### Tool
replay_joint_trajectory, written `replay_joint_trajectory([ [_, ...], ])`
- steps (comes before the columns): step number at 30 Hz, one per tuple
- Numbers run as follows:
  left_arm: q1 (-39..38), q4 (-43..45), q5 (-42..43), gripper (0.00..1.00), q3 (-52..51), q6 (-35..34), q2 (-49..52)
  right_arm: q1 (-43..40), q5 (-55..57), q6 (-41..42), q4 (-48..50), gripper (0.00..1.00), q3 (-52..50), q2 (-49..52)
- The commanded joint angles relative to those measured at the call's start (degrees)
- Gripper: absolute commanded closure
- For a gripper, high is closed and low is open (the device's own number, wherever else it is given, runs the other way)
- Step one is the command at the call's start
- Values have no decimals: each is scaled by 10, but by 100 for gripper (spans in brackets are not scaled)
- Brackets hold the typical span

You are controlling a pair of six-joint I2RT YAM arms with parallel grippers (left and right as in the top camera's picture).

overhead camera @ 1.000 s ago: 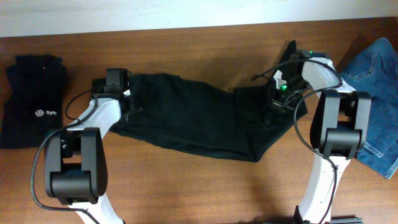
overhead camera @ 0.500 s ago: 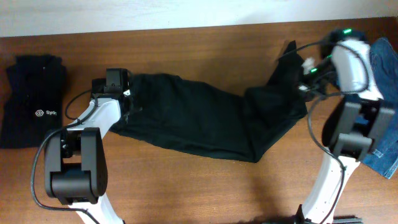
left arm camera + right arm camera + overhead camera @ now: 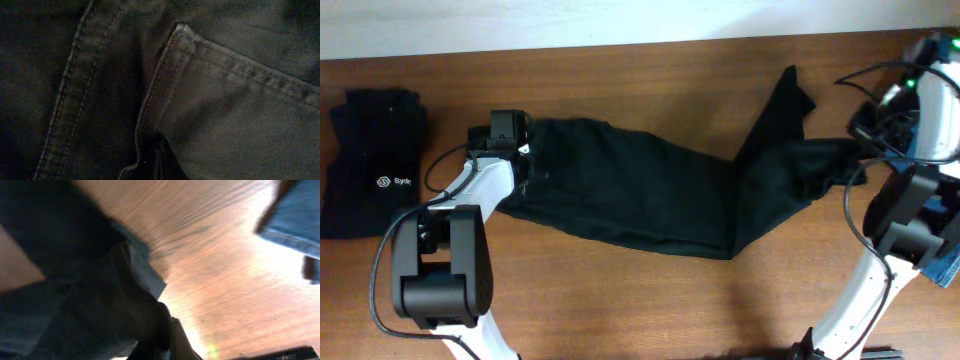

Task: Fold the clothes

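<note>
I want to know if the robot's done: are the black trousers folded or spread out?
Spread out. The black trousers lie stretched long across the wooden table, their two legs splayed apart.

Logo-marked black top lies at the table's left, blue jeans right

plain black soft-fabric long trousers, spread flat across the middle of the wooden table, waist end at the left, legs splayed apart at the right, one angled toward the far edge, the other stretched rightward, stitched seams and pocket corner visible up close
</note>
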Motion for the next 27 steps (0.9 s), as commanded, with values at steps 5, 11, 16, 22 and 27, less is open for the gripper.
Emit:
replay_joint_trajectory([
  [5,15,-21,-36,99,-26,-13,45,-89,24,13,-3,96,12,-23],
  [11,15,-28,-36,99,-26,-40,45,-141,62,24,-3,96,12,-23],
  [16,15,-33,-36,99,-26,-40,45,-186,85,33,-3,96,12,-23],
  [22,15,-34,-37,99,-26,-40,45,-222,87,33,-3,7,12,-23],
  [27,16,-34,-37,99,-26,-41,45,-234,91,32,-3,4,19,-24],
])
